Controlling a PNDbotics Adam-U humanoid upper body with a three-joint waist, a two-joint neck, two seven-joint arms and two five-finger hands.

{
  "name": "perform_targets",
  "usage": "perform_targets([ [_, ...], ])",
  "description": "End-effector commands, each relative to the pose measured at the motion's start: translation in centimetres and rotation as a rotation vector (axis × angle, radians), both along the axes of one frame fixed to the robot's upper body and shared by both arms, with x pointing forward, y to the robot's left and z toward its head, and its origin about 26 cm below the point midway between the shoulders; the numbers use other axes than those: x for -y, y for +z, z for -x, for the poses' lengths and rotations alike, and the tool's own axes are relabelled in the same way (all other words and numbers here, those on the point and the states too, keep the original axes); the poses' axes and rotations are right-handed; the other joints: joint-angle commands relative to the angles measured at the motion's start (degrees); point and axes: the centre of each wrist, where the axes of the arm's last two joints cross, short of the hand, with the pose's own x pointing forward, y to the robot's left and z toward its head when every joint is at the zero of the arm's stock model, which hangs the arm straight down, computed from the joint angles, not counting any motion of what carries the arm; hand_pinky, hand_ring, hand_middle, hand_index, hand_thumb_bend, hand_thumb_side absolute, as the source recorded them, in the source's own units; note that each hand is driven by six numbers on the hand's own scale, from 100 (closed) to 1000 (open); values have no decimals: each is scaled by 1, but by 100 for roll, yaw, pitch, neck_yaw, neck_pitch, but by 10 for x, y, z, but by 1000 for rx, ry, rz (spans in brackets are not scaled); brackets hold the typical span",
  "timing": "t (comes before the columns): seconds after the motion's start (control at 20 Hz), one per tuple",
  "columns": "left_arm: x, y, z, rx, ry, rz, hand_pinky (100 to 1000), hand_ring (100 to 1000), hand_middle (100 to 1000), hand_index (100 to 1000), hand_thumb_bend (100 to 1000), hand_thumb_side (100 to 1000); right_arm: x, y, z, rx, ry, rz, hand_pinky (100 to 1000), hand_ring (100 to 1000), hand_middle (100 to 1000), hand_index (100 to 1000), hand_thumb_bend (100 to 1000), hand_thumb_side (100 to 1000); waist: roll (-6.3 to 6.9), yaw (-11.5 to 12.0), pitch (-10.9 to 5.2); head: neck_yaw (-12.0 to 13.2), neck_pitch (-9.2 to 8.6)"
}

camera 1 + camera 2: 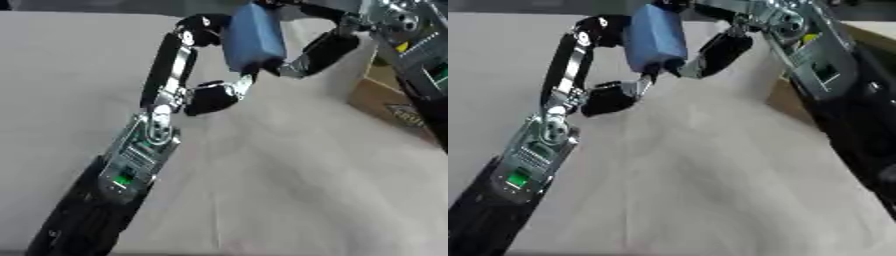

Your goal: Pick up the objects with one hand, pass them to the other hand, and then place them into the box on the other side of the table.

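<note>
A blue rectangular block with rounded edges (pixel 255 37) is held upright in the air above the far middle of the bench (pixel 289 190), which is covered in pale cloth. The left robot hand (pixel 188 70) pinches it, one finger at its upper left side and the thumb under its lower end. The right robot hand (pixel 732 40) has its fingers at the block's top end and its thumb under the lower end. A brown cardboard box (pixel 385 97) sits at the right edge.
</note>
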Motion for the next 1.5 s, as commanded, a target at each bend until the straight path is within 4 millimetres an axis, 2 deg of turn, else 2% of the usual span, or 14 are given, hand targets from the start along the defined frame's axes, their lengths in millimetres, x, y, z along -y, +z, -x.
perform_targets([
  [0.05, 3, 3, 3, 10, 8, -3, 784, 696, 614, 804, 366, 538, 7, 17, 5, 41, -7, -26, 898, 776, 629, 613, 123, 100, 31, -8, -132, 28, -26],
  [0.1, 2, 2, 2, 6, 35, 3, 781, 697, 613, 804, 446, 595, 8, 17, 4, 37, -16, -36, 891, 761, 622, 593, 100, 100, 30, -5, -131, 30, -30],
  [0.3, 0, 0, 0, 4, 150, 41, 785, 705, 622, 813, 473, 608, 12, 18, 4, 28, -38, -58, 892, 762, 625, 594, 104, 100, 28, 0, -129, 34, -43],
  [0.6, -8, -3, -1, 11, 201, 64, 794, 721, 648, 834, 501, 633, 21, 17, 3, 16, -73, -82, 895, 764, 630, 593, 100, 100, 24, -13, -133, 0, -34],
  [0.65, -10, -4, -1, 11, 208, 65, 795, 723, 649, 836, 511, 645, 23, 17, 3, 15, -79, -90, 895, 763, 630, 592, 100, 100, 26, -14, -134, -9, -33],
  [0.7, -12, -5, -1, 11, 216, 66, 797, 725, 652, 839, 473, 674, 26, 18, 3, 13, -84, -98, 896, 763, 630, 592, 100, 100, 29, -14, -136, -18, -32],
  [0.75, -14, -6, -1, 11, 223, 66, 799, 727, 653, 840, 545, 708, 28, 19, 4, 13, -91, -106, 896, 763, 630, 592, 100, 100, 31, -13, -138, -26, -31],
  [0.85, -20, -9, -1, 11, 234, 67, 800, 727, 651, 839, 571, 762, 35, 21, 5, 18, -109, -123, 895, 765, 630, 592, 100, 100, 42, -9, -143, -32, -30],
  [1.15, -47, -17, 0, -17, 299, 52, 792, 713, 637, 825, 460, 686, 70, 32, 12, 34, -204, -227, 904, 764, 640, 602, 100, 100, 134, 5, -169, -160, -30],
  [1.2, -53, -17, 0, -23, 313, 49, 789, 708, 630, 816, 411, 655, 78, 33, 14, 32, -222, -248, 909, 765, 645, 606, 100, 100, 150, 5, -175, -191, -30],
  [1.3, -64, -16, 2, -35, 342, 44, 788, 704, 618, 797, 352, 644, 95, 36, 18, 22, -265, -288, 914, 767, 653, 612, 100, 100, 175, 3, -180, -266, -29],
  [1.5, -85, -1, 10, -12, 376, 25, 792, 704, 612, 791, 306, 628, 139, 32, 26, -16, -397, -364, 926, 764, 666, 621, 100, 100, 222, 12, -185, -408, -21],
])
